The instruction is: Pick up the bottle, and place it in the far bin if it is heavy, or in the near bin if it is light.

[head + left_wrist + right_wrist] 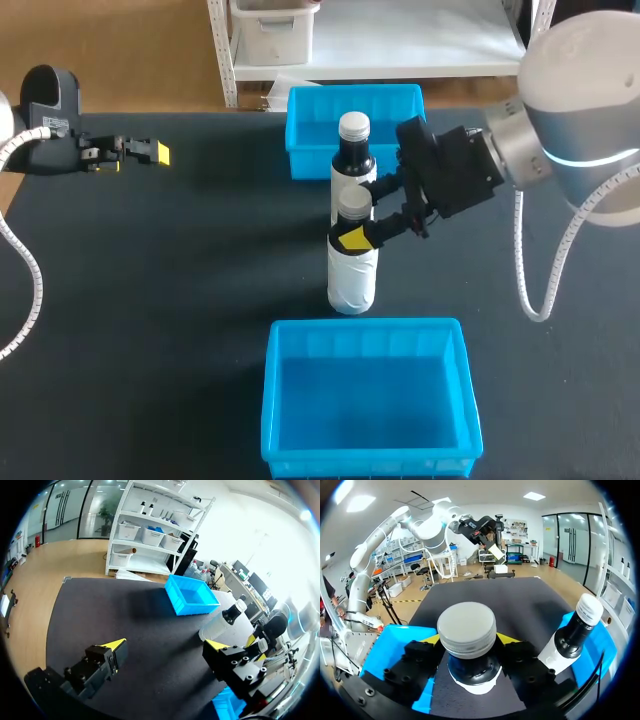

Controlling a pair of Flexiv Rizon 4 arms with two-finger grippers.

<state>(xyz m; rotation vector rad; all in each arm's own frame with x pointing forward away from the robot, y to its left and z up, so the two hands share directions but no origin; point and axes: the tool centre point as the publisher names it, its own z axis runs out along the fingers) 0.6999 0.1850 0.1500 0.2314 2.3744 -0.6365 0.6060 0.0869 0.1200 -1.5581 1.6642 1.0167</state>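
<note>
Head: we look down over the table (pixel 150 330);
Left wrist: far off, facing across it;
Right wrist: close on the bottle (pixel 467 630);
Shared: that bottle.

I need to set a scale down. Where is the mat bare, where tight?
Bare: the wide mat between the left gripper, the near bottle and the near bin. Tight: the middle, where the right gripper is closing on that bottle right by the far bottle, just before the far bin.
</note>
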